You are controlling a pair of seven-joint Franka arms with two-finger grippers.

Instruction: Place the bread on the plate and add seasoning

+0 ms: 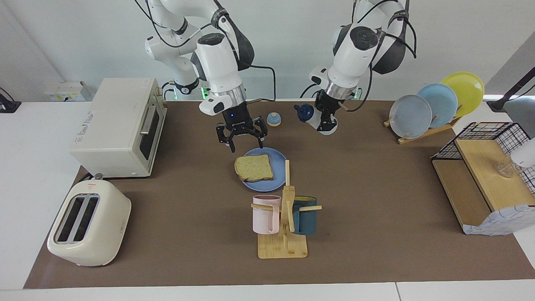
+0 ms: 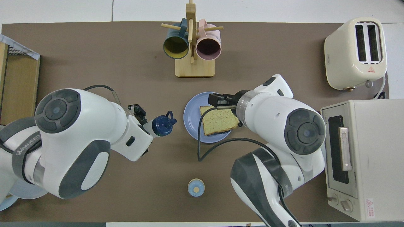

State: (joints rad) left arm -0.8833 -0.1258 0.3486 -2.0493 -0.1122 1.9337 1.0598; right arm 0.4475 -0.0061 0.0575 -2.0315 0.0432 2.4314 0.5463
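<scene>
The right gripper (image 1: pixel 245 142) hangs spread and empty well above the plate (image 1: pixel 277 156), where the bread (image 1: pixel 254 167) lies flat. The left gripper (image 1: pixel 322 119) is clamped on the seasoning (image 1: pixel 311 115), tilted cap-first toward the plate, likely for uncapping.

From overhead, the bottle's cap (image 2: pixel 162 125) hovers just beside the plate's rim (image 2: pixel 190 118), not yet over the slice (image 2: pixel 219 120).

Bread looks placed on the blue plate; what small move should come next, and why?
Probably bring the right gripper to the navy cap of the translucent white bottle that the left gripper holds. The slice lies flat on the round periwinkle-blue plate, the open right gripper hangs above it holding nothing, and the bottle still has its cap on.
</scene>
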